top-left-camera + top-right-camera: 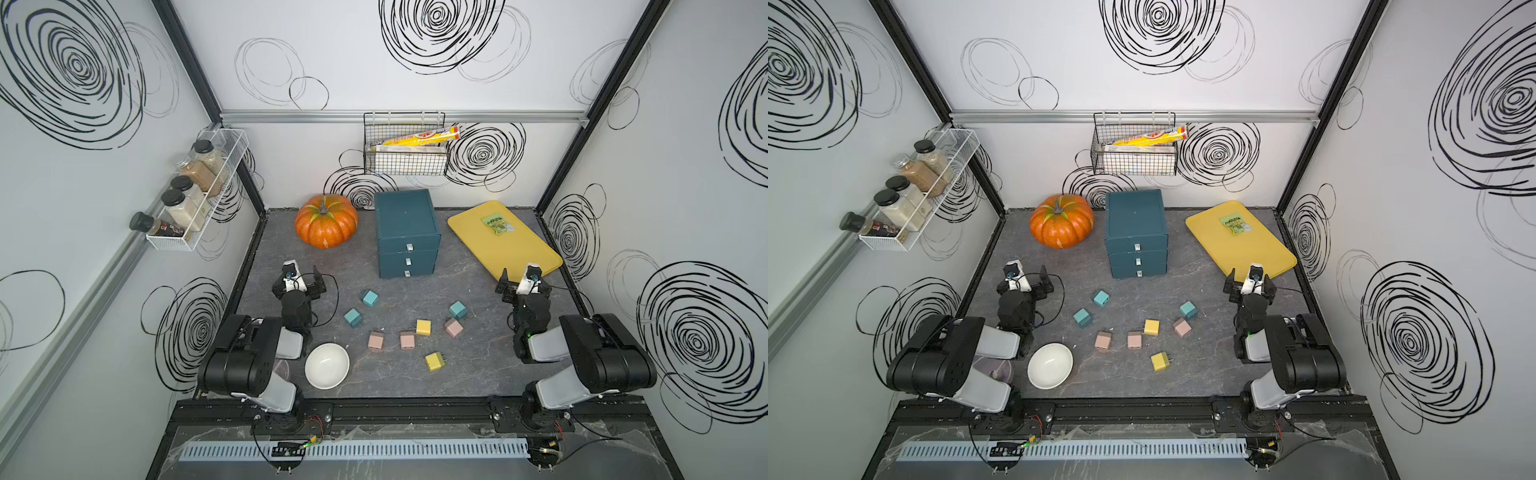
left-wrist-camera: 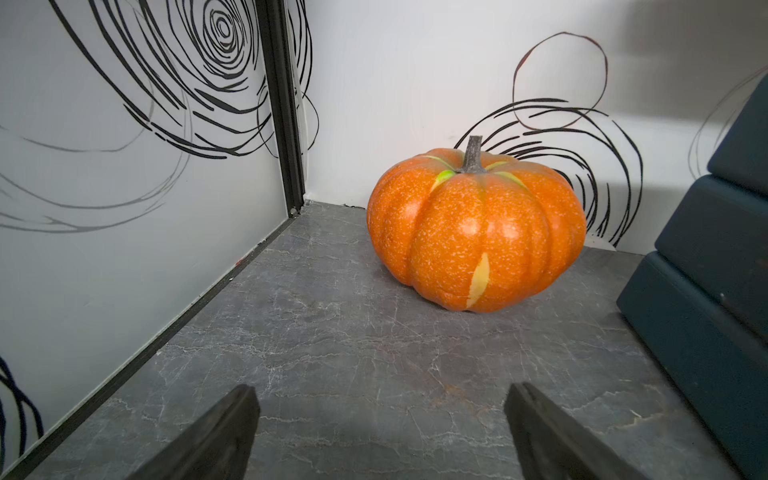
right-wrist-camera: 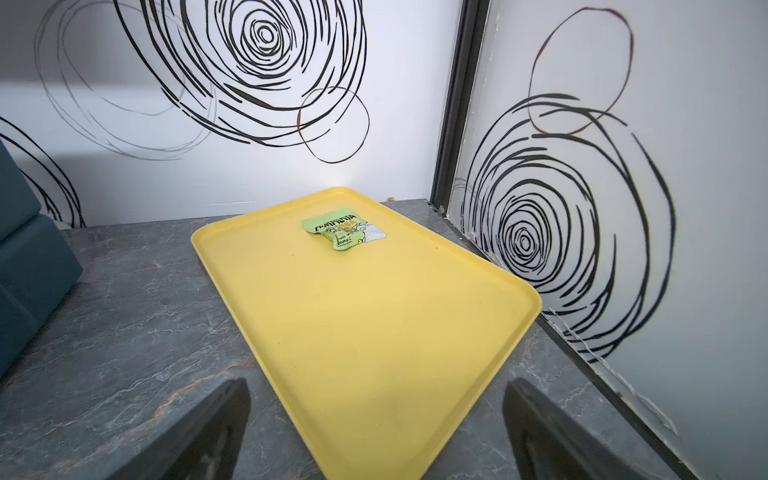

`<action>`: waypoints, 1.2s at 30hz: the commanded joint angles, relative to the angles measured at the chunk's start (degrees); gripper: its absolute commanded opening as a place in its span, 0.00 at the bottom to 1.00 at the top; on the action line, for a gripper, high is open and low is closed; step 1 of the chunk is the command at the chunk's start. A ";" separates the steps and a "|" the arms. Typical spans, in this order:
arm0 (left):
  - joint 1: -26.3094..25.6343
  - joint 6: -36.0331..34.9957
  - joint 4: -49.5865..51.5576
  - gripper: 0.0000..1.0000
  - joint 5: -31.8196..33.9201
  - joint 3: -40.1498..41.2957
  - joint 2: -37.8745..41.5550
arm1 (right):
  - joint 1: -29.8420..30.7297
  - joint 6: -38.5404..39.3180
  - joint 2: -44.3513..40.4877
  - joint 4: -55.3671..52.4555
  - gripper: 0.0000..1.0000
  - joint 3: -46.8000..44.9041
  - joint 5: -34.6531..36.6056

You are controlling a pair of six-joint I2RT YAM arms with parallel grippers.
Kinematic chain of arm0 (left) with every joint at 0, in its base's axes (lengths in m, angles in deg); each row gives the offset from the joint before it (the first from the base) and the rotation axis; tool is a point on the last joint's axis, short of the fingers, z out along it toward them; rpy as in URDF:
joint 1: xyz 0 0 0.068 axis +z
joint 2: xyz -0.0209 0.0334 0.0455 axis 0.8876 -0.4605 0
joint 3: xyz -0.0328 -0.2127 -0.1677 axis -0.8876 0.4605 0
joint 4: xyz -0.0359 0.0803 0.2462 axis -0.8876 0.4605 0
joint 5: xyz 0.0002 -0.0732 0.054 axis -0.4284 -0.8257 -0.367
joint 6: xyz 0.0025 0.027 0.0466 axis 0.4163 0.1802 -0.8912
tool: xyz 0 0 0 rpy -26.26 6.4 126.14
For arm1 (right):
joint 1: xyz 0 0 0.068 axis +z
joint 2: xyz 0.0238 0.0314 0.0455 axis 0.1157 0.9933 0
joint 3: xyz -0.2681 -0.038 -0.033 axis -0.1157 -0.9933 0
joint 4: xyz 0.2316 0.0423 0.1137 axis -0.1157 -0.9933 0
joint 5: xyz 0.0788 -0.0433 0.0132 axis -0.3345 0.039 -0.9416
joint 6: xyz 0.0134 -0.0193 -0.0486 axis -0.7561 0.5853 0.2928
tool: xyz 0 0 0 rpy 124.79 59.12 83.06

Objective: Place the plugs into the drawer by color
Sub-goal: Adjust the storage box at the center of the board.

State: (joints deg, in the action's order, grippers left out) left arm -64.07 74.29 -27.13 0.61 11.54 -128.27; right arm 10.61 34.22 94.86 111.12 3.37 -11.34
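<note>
On the worktop (image 1: 478, 374), the drawer (image 1: 407, 232) stands at the back with its three fronts shut; both wrist views cut it off at the edge. The left hand (image 2: 380, 409) and right hand (image 3: 376, 405) gape wide and empty. A translucent round thing (image 1: 282, 368) is half hidden under the left arm (image 1: 249, 353). Eight plugs (image 1: 423, 327) lie scattered before the drawer, prongs barely discernible.

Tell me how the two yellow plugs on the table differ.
The farther yellow plug lies close beside a pink plug; the nearer yellow plug lies alone, closer to the robot's base. The farther one's prongs point toward the left arm's side, the nearer one's toward the right arm's. Both are pale yellow cubes on the table, outside the drawer.
</note>
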 commanded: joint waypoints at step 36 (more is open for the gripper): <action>-6.01 7.72 23.37 0.99 10.28 -6.28 23.88 | 0.95 -1.39 -19.67 -35.54 1.00 13.44 -12.83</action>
State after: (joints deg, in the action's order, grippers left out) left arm -69.17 75.25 -14.32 5.09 10.27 -109.80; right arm 11.01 34.55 78.23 90.97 10.67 -16.80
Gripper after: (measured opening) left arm 0.991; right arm 0.998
